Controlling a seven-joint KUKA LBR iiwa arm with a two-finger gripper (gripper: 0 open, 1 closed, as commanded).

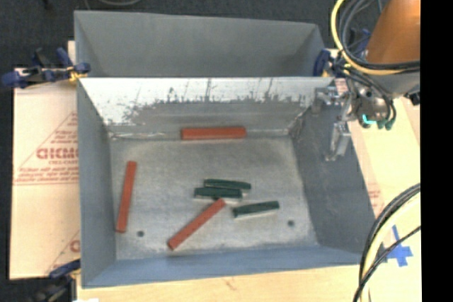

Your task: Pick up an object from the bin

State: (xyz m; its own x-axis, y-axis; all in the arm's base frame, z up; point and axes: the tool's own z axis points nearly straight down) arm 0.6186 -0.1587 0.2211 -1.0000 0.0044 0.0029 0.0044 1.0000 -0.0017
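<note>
Sticks, six as far as I can count, lie loose on the flat floor of the grey metal bin (198, 46). My pincer (339, 151) hangs well apart from all of them, over the bin's sloping right wall near its far corner. Whether it is spread or pressed together I cannot tell (seen from above, its tip reads as one pale metal shape against the grey wall). Behind it, past the bin's rim, sits my rounded orange cover (396, 25). The lone green stick (255, 208) lies almost crosswise a little right of the floor's middle. Just to its left and slightly farther back, the pair of green sticks (222, 188) lies side by side, close enough that they seem to touch along their length. The slanted red stick (196, 224) runs from the front of the floor up toward the right, and its upper end comes in just under that pair and near the left end of the lone green stick. The far red stick (213, 133) lies level along the foot of the back wall. The left red stick (126, 196) lies lengthwise just beside the left wall, well apart from the rest.
</note>
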